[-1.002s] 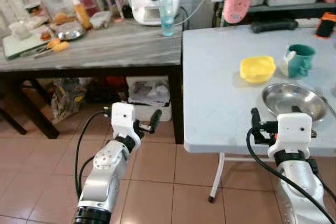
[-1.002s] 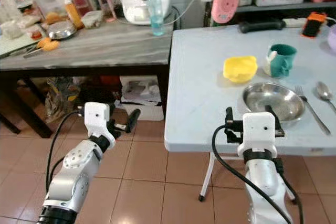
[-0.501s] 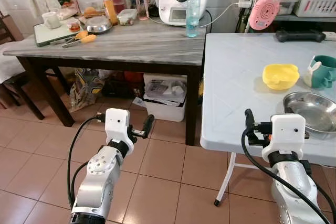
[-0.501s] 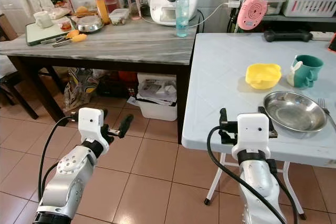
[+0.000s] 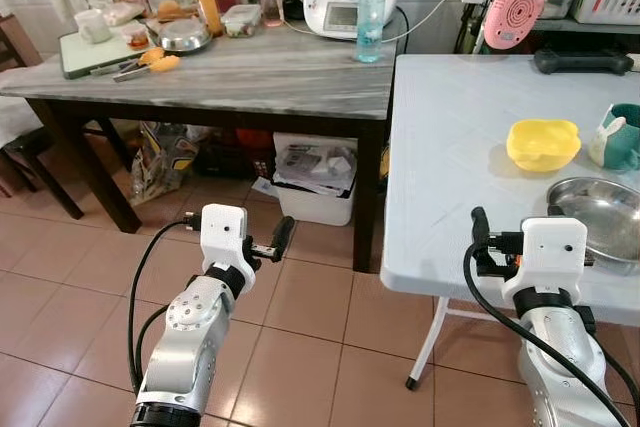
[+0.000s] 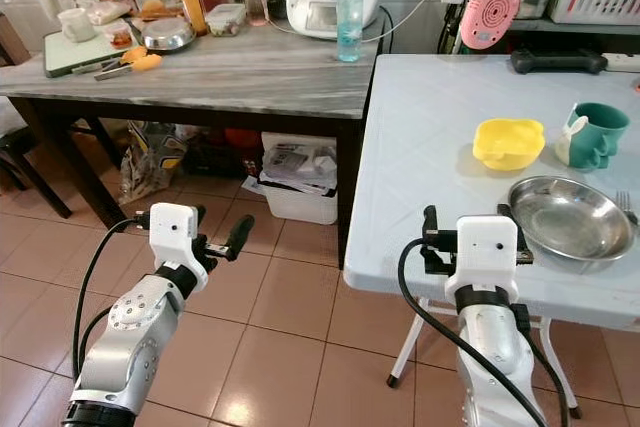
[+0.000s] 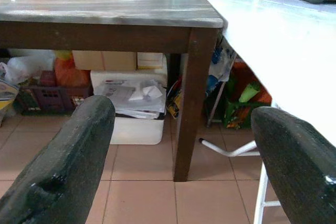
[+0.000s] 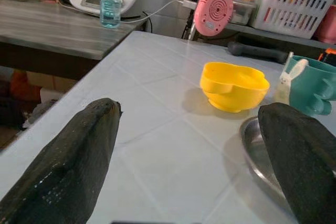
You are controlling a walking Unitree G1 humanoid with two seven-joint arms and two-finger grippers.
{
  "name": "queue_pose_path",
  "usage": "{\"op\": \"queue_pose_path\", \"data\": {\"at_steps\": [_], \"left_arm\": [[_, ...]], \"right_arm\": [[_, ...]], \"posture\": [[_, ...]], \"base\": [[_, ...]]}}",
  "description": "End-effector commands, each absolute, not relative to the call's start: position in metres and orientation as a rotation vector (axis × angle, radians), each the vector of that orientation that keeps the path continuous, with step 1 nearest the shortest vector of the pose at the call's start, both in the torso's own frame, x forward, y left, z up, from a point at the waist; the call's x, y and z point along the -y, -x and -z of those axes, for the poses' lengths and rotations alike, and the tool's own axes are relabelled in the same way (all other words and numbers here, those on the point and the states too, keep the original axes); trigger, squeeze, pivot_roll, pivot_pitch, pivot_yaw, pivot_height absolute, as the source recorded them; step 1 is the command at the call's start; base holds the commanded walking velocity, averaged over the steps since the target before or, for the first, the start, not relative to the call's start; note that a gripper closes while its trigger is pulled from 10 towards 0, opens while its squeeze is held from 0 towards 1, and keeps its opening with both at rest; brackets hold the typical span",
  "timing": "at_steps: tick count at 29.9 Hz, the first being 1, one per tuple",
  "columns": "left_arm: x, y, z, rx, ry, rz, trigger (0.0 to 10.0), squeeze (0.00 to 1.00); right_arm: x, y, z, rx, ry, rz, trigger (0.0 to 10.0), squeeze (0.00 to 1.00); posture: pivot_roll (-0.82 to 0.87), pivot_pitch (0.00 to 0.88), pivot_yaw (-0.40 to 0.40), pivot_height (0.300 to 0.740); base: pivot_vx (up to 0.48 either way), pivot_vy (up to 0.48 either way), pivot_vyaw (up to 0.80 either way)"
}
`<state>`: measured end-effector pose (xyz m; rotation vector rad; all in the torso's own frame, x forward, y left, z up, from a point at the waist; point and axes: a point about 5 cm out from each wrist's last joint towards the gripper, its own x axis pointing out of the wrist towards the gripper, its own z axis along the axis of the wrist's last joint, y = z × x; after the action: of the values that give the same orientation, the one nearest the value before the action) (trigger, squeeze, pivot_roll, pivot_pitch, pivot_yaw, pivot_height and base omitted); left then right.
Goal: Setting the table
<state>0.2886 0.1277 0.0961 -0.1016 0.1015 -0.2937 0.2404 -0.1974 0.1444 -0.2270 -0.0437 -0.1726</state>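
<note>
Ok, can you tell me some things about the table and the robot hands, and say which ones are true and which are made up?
1. The yellow bowl sits on the white table. True.
2. The right gripper is holding the metal plate. False: it is open and empty, at the table's near edge.
3. The teal mug stands beside the yellow bowl. True.
4. The water bottle is on the white table. False: it stands on the grey wooden table.
5. The left gripper is open. True.

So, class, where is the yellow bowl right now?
The yellow bowl sits on the white table, on the robot's right, to the left of the steel plate and the teal mug.
</note>
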Motion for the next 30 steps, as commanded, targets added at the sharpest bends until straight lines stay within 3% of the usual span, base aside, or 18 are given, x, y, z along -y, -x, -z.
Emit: {"op": "queue_pose_path", "data": {"at_steps": [1, 30], "left_arm": [[-0.1257, -0.2912, -0.0984, -0.095, 0.092, 0.305, 10.0, 0.00], [-0.1178, -0.2920, -0.0965, -0.098, 0.103, 0.321, 10.0, 0.00]], "right_arm": [[0.1966, -0.2422, -0.1459, 0.041, 0.222, 0.173, 10.0, 0.00], [0.2006, -0.2386, -0.1501, 0.047, 0.234, 0.176, 10.0, 0.00]], "posture": [[-0.07, 0.000, 0.078, 0.740], [-0.10, 0.007, 0.067, 0.740]], "base": [[0.000, -0.480, 0.00], [0.000, -0.480, 0.00]]}}
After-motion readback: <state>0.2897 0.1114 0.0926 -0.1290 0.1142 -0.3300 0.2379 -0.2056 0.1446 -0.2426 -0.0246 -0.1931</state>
